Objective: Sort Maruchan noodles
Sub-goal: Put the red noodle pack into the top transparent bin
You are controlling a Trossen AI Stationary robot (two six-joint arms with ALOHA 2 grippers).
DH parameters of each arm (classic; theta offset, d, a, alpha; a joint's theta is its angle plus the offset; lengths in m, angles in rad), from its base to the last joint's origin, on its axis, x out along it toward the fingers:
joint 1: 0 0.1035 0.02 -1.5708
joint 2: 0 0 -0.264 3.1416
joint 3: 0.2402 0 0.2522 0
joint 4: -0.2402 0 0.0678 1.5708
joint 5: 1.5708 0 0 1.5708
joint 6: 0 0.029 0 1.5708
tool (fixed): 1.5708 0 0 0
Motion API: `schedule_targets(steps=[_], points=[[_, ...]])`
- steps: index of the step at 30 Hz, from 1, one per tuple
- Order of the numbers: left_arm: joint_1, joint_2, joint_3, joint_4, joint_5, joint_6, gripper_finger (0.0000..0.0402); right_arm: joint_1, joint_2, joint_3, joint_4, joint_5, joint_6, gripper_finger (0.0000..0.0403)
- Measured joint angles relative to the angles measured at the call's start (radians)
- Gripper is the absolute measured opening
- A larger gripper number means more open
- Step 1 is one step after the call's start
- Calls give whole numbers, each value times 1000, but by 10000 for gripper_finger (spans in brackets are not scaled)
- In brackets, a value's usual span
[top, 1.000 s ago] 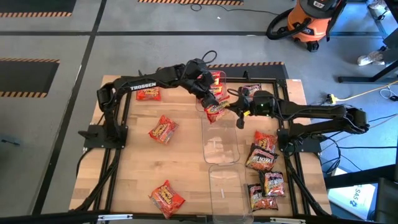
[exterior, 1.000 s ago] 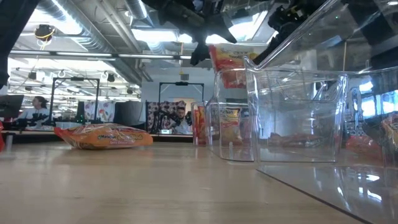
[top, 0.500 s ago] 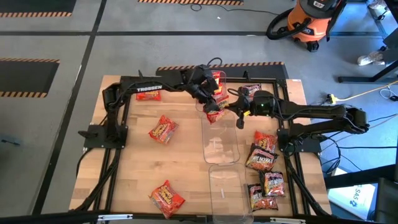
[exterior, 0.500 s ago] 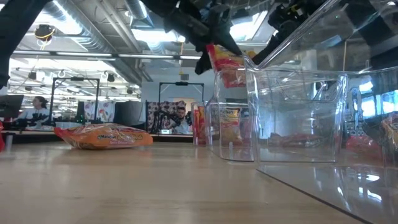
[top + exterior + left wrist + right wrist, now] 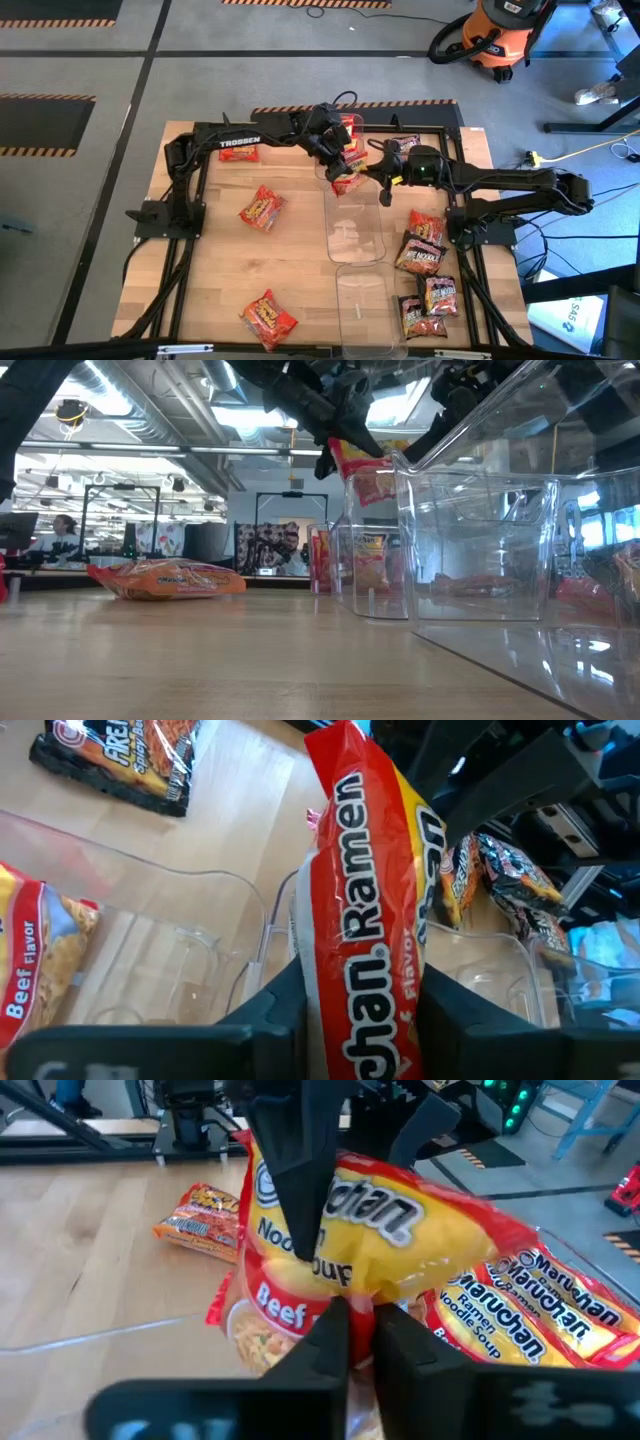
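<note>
A red-yellow Maruchan noodles packet [image 5: 347,181] hangs in the air over the far end of a clear bin [image 5: 355,240]. My left gripper [image 5: 338,163] is on it from the far left, shut on it. My right gripper [image 5: 380,177] comes in from the right and is shut on it too. More red-yellow packets [image 5: 540,1315] lie in another clear bin [image 5: 349,130] just beyond. Loose packets lie flat on the table, orange-red on the left [image 5: 262,208] and dark on the right [image 5: 420,256]. My left gripper pinches the packet's upper part [image 5: 330,1190] between its two fingers, one finger [image 5: 297,1180] on the printed face and one behind. The fingers point down from above. In the left wrist view the packet [image 5: 365,920] stands between both fingers, lifted clear. My right gripper pinches the packet's lower edge [image 5: 330,1295] between its nearly closed fingers [image 5: 325,1335]. It reaches in level from the table's right. The packet stands above the fingers, clear of the table and the bin.
A second clear bin [image 5: 365,300] stands nearer the front edge. Orange-red packets lie at the far left [image 5: 238,152] and near left [image 5: 268,318]. Dark packets sit at the right [image 5: 441,296] and far right [image 5: 405,145]. Bare wood lies between the left packets.
My left gripper has moved down a little, onto the packet that my right gripper keeps in the air, and now has its fingers on it. The packet has tipped slightly and stays clear of the bin.
</note>
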Motion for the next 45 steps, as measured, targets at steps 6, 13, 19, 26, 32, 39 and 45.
schedule_targets(steps=[6, 13, 19, 26, 32, 39, 45], points=[[0, 0, 0, 2, -2, 66, 84, 0, -18, 0, -13, 10, 9, 110], [32, -15, 25, -45, -37, 199, 83, 0, -217, 0, -199, 24, 9, 204], [69, -21, 61, -87, -137, 393, 83, 0, -361, 0, -329, 70, 11, 226], [119, 18, 61, -117, -138, 530, 83, 0, -378, 0, -405, 107, 13, 218], [130, 85, 61, -118, -133, 576, 83, 0, -341, 0, -414, 115, 20, 214], [125, 160, 60, -117, -143, 577, 83, 0, -287, 0, -413, 114, 35, 214], [125, 210, 60, -116, -157, 578, 83, 0, -242, 0, -412, 114, 40, 214]])
